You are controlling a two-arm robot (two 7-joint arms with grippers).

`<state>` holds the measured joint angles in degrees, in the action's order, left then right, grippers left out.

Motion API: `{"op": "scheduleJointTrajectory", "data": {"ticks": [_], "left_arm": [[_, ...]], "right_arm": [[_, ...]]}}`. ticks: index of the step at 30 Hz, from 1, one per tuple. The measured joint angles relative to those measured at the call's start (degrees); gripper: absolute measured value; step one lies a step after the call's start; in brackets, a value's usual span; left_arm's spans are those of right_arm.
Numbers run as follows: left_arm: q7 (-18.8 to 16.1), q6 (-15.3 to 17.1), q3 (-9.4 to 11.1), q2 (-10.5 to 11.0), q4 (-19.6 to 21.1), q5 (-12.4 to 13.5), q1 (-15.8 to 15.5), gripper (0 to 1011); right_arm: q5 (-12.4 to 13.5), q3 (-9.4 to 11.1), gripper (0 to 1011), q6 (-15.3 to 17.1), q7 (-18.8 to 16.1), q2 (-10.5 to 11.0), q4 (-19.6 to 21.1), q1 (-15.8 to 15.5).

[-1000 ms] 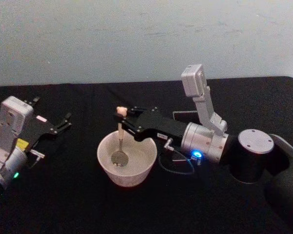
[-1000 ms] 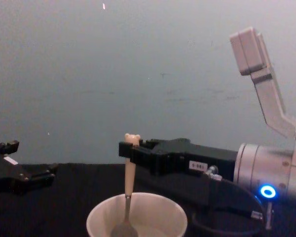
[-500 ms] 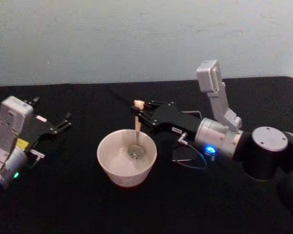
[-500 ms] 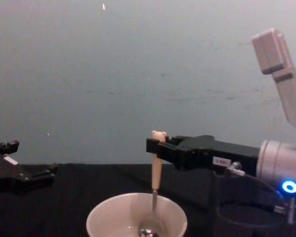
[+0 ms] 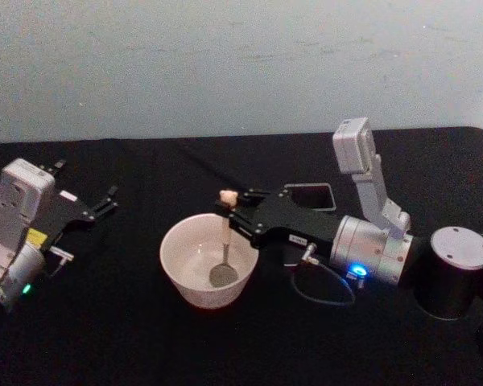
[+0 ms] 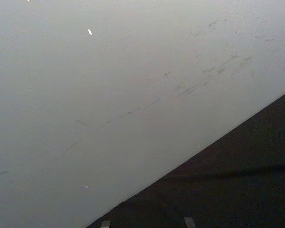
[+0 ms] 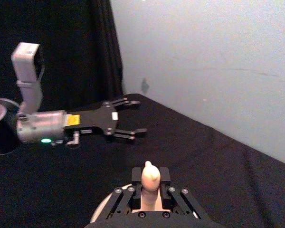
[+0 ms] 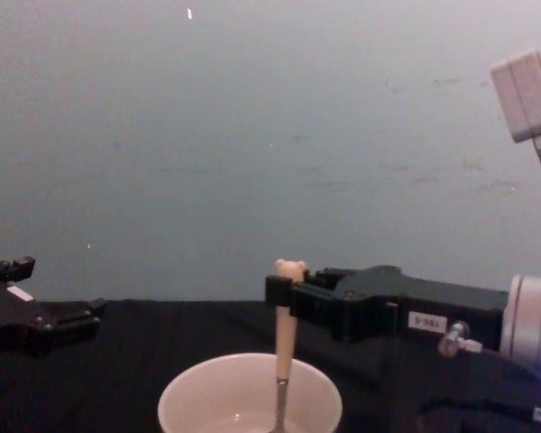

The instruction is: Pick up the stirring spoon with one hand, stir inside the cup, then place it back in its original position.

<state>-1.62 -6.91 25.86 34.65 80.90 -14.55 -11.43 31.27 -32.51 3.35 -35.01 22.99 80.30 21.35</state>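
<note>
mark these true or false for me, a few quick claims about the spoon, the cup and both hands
1. The right hand is shut on the slim spoon with a cream bear-head handle and a metal bowl. True.
2. The spoon's bowl is inside the wide round cream-white cup. True.
3. The spoon stands in the small dark grey square-mouthed holder. False: it stands upright in the cup; the holder sits apart, behind the right hand.
4. The left hand grips the cup. False: it is open, off to the cup's left, touching nothing.
</note>
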Motion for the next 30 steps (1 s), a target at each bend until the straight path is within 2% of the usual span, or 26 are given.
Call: {"op": "scheduleJointTrajectory", "data": {"ticks": [5,10,12,14,16,23,30], "left_arm": [[0.00,0.00,0.00,0.00,0.00,0.00,0.00,1001],[0.00,0.00,0.00,0.00,0.00,0.00,0.00,1001],[0.00,0.00,0.00,0.00,0.00,0.00,0.00,1001],[0.00,0.00,0.00,0.00,0.00,0.00,0.00,1001],[0.00,0.00,0.00,0.00,0.00,0.00,0.00,1001],[0.00,0.00,0.00,0.00,0.00,0.00,0.00,1002],[0.00,0.00,0.00,0.00,0.00,0.01,0.00,1001]], "right_arm": [[0.06,-1.36,224,0.16,-0.69,-0.37,0.53,0.17],[-1.06,-2.78,225,-0.17,-0.63,-1.67,-0.44,1.49],[-1.77,-3.37,224,-0.50,-0.15,-2.91,-1.91,2.63],[-1.90,-3.46,224,-0.55,-0.05,-3.15,-2.27,2.86],[-2.71,-3.75,224,-0.69,0.77,-4.55,-3.99,4.05],[-4.36,-3.64,224,-0.95,2.64,-6.74,-7.47,6.22],[-5.33,-1.99,224,-0.87,4.30,-7.11,-9.33,6.80]]}}
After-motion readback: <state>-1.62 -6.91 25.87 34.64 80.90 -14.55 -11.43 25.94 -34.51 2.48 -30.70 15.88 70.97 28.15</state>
